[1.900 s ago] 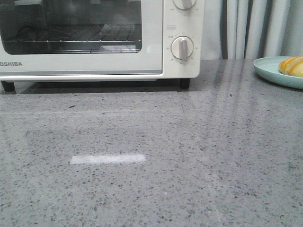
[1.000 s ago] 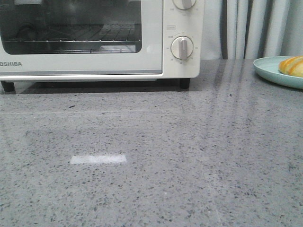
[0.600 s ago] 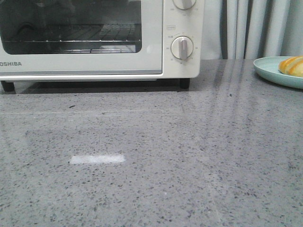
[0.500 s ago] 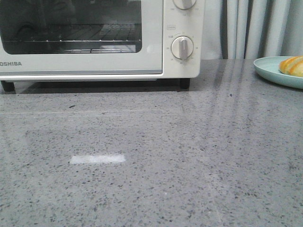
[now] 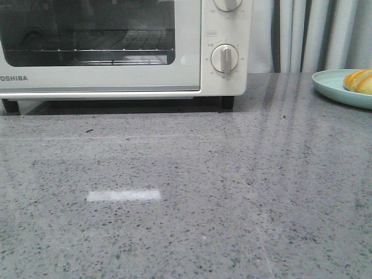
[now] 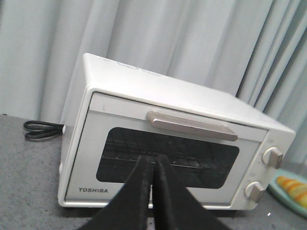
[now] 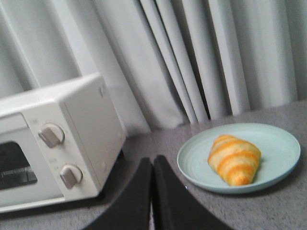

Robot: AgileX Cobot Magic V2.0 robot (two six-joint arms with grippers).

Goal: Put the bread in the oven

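Note:
The oven is cream-white, stands at the back left of the grey table, and its glass door is closed; it also shows in the left wrist view and the right wrist view. The bread, a golden roll with cream stripes, lies on a pale green plate at the far right; its edge shows in the front view. My left gripper is shut and empty, facing the oven door below its handle. My right gripper is shut and empty, short of the plate. Neither gripper shows in the front view.
Grey curtains hang behind the table. A black power cord lies beside the oven's far side. Two round dials sit on the oven's right panel. The speckled grey tabletop stretches in front of the oven.
The front view has shifted very slightly; the oven, plate and bread stay in place. The bright reflection on the tabletop changed length a little.

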